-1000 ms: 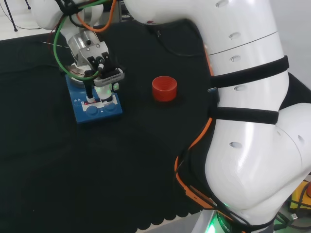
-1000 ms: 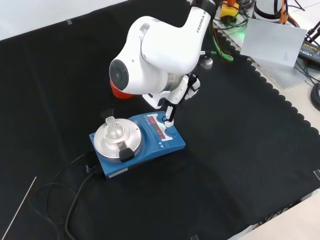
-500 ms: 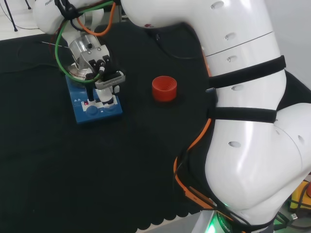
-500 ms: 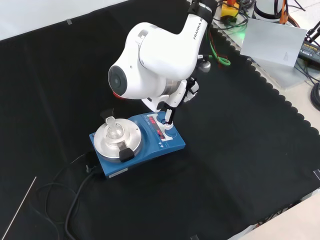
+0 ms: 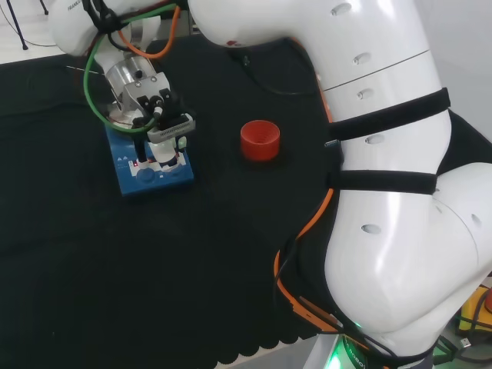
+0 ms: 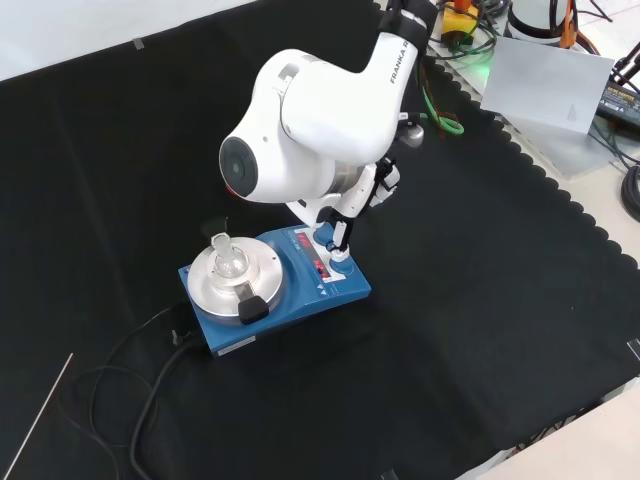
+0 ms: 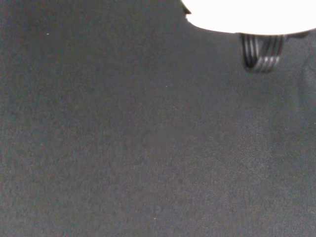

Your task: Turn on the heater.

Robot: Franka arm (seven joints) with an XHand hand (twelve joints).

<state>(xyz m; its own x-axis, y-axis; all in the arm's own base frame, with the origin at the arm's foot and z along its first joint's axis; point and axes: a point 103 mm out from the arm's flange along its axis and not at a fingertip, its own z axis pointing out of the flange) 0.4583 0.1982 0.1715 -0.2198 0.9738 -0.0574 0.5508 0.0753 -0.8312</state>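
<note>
Black cloth (image 6: 480, 300) covers the whole bench, and the arm's big white link (image 6: 310, 130) leans over the blue heater (image 6: 275, 290), which sits left of centre in the front view with its round metal plate (image 6: 235, 275) carrying a small clear glass piece (image 6: 228, 262); a red cup (image 5: 260, 140) waits apart to the right in the head view; the hand (image 5: 165, 131) hangs over the heater's control panel, one dark finger (image 6: 340, 238) pointing straight down at a knob, nothing grasped

Arm (image 5: 384, 192): glossy white rounded links, round grey cap (image 6: 237, 160) on one joint, black straps (image 5: 392, 111) round a link. Orange and green cables (image 5: 115, 34) along it. Hand (image 5: 157, 123): black and white, silver wrist piece.
</note>
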